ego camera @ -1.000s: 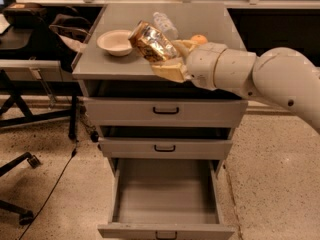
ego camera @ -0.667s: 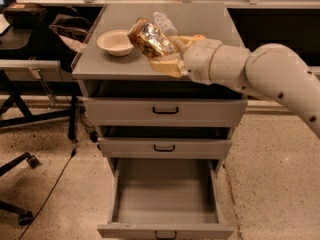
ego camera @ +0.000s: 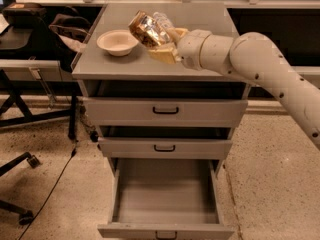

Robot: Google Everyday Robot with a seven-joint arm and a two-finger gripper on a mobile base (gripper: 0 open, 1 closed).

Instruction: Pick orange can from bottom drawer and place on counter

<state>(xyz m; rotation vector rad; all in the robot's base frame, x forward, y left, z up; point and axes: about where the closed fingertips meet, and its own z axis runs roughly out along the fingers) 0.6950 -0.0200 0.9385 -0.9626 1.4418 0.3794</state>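
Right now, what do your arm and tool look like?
My arm is creamy white, made of fat round tubes with smooth joints and small dark dots along its side. No cables show. The tool is over the counter, at the can, and it has flat tan fingers.

Count: 1 orange can (ego camera: 149, 29), 1 pale bowl (ego camera: 117, 41), 1 clear bottle (ego camera: 162, 20), 1 table (ego camera: 210, 14). 3 grey drawers: top drawer (ego camera: 165, 111), middle drawer (ego camera: 165, 148), bottom drawer (ego camera: 165, 199). 1 arm (ego camera: 260, 59), 1 pincer (ego camera: 160, 40) over the table's middle, clamped on the can.
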